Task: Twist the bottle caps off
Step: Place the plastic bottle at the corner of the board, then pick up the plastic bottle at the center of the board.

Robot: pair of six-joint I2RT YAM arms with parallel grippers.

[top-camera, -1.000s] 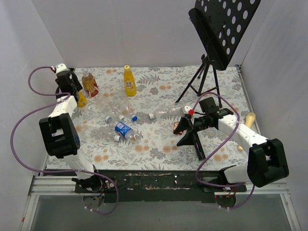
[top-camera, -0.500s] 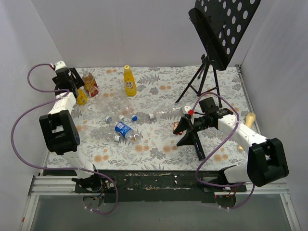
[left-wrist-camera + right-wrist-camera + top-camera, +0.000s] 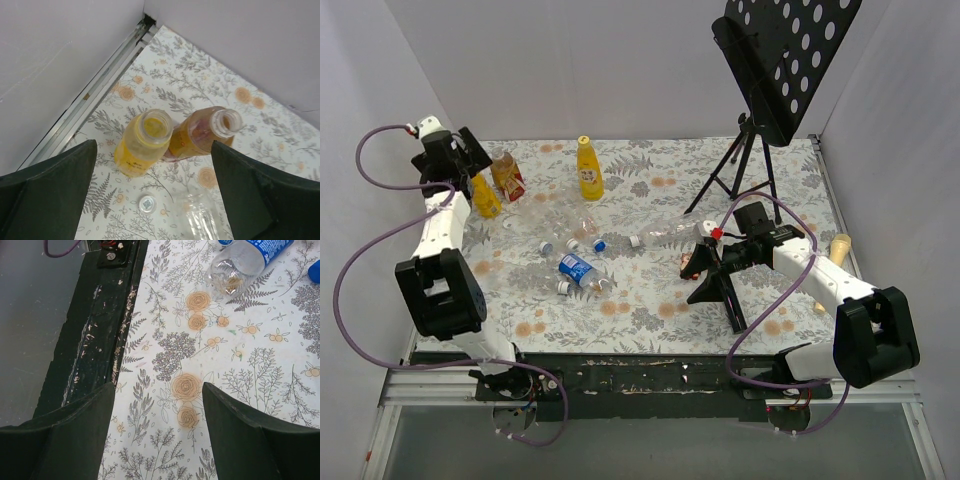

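Note:
My left gripper (image 3: 466,152) (image 3: 153,162) hangs open above the far left corner with nothing between its fingers. Under it stand a small yellow bottle (image 3: 485,197) (image 3: 142,142) and a squat brown bottle (image 3: 507,175) (image 3: 202,134), both with bare open necks. A white cap (image 3: 147,203) lies loose on the cloth in front of them, beside a clear bottle (image 3: 200,220). A tall yellow bottle (image 3: 588,168) keeps its yellow cap (image 3: 584,141). My right gripper (image 3: 698,262) (image 3: 159,390) is open and empty, low over the cloth. The blue-labelled bottle (image 3: 578,268) (image 3: 245,260) lies on its side.
Clear bottles (image 3: 570,215) with white and blue caps (image 3: 599,244) are scattered mid-table. A black music stand (image 3: 785,60) on a tripod (image 3: 745,170) stands back right. A microphone (image 3: 840,245) lies by the right wall. A black rail (image 3: 95,335) runs along the near edge.
The left gripper has opened wide and pulled up and back from the small yellow bottle toward the far left corner. The right arm has not moved.

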